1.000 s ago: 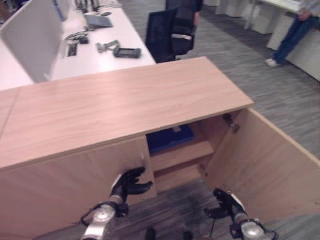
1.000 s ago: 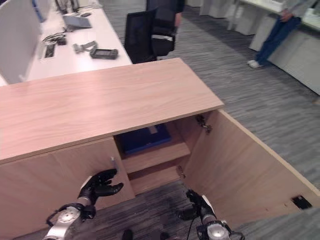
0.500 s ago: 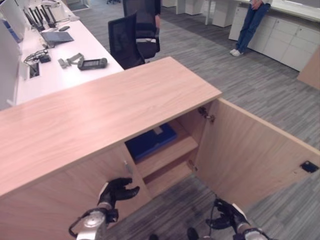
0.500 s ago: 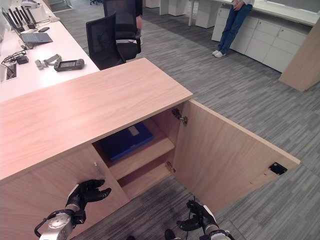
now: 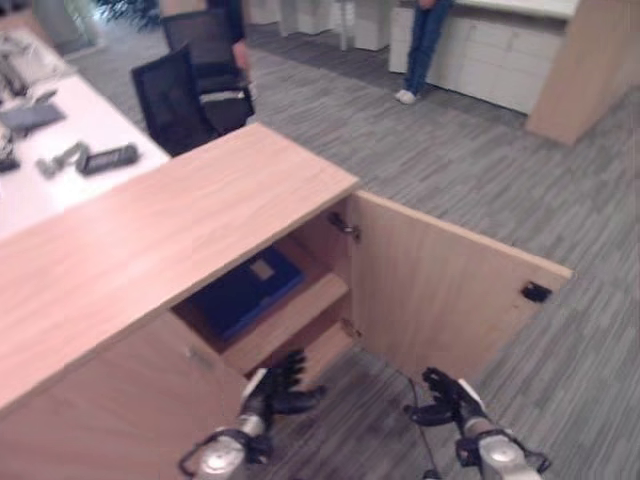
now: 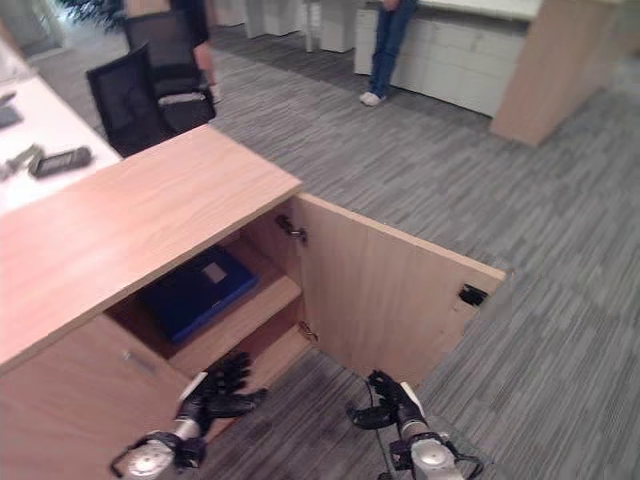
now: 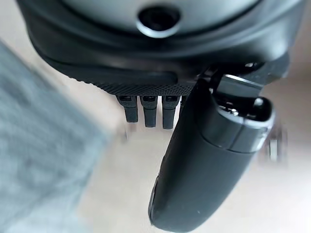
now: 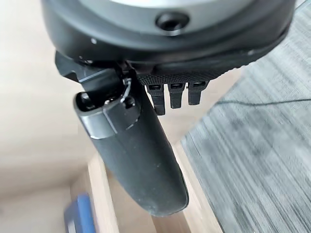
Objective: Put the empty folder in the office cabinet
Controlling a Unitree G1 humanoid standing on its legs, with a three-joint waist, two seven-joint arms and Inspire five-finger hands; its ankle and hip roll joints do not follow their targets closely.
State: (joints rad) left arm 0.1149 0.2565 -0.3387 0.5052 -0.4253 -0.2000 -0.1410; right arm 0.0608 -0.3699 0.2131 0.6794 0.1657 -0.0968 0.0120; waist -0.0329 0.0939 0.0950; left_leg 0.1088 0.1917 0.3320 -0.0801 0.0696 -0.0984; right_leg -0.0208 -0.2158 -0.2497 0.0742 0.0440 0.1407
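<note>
Nearest, at six o'clock low in the head views, both hands hang over the grey carpet before the cabinet. The left hand has its fingers loosely spread and holds nothing, its tips close to the edge of the lower shelf. The right hand sits at about five o'clock, also relaxed and empty, just short of the open door.

Beyond them, toward eleven o'clock, the folder lies flat on the upper shelf inside the office cabinet — a dark blue, rigid-looking binder with a small pale label on its cover, set slightly askew, one corner near the shelf's front edge. Nothing shows it bulging, so it fits the word empty.

As I judge it, the placing itself is done and the release step is over. What is left calls for drawing both hands clear and, if closing is wanted, swinging the door shut without catching the folder's near corner.

Farther off, at ten to eleven o'clock, stand a black office chair and a white desk, with a person in jeans beyond — well apart from the work
</note>
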